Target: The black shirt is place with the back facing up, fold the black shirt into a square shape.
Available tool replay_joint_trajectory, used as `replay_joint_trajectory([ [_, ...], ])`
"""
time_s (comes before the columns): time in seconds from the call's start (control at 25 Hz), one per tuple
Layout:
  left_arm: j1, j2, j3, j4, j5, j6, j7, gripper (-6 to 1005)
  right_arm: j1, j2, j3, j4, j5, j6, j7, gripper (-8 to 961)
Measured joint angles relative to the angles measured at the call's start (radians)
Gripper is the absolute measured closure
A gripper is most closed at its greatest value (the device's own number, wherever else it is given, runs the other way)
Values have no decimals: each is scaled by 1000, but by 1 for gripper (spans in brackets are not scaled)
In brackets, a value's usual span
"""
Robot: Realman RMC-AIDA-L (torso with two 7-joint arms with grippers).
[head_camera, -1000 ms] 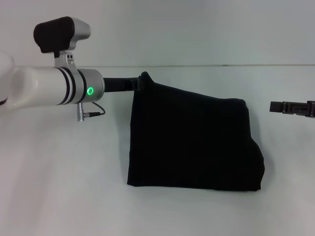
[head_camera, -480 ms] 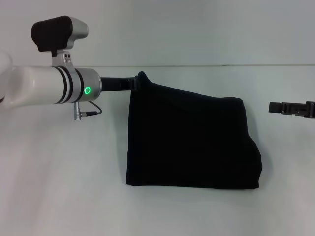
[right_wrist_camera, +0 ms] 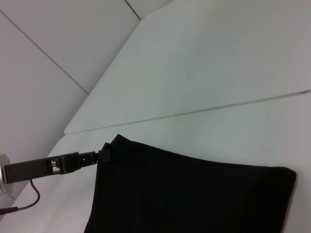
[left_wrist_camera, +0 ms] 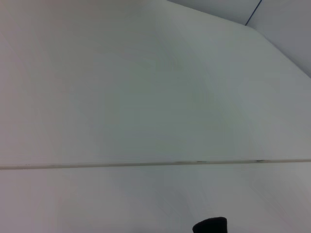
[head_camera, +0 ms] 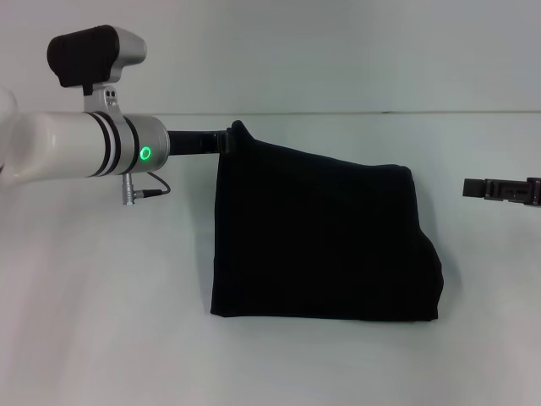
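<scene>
The black shirt [head_camera: 321, 245] lies folded into a rough rectangle on the white table [head_camera: 101, 321], wider at its near edge. My left gripper [head_camera: 228, 140] reaches in from the left and is shut on the shirt's far left corner, which bunches up over the fingertips. The right wrist view shows the same hold: the left gripper [right_wrist_camera: 99, 156] is pinching the corner of the black shirt [right_wrist_camera: 184, 194]. My right gripper [head_camera: 499, 188] hovers at the right edge of the head view, apart from the shirt. In the left wrist view only a small dark tip [left_wrist_camera: 210, 225] shows.
Bare white tabletop surrounds the shirt on all sides. The table's far edge [head_camera: 380, 112] meets a pale wall behind. A thin cable [head_camera: 148, 191] hangs under my left wrist.
My left arm has drawn back to the left, and the black shirt has slid a little left with it. The right gripper has stayed put.
</scene>
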Motion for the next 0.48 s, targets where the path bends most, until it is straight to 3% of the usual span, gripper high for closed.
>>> replay_joint_trajectory([
  [0.2, 10, -6, 0, 12, 0, -21, 1, 956, 0, 0, -2, 0, -2, 0, 0, 220],
  [0.48, 79, -22, 0, 113, 0, -47, 23, 908, 0, 0, 2, 0, 0, 3, -6, 217],
])
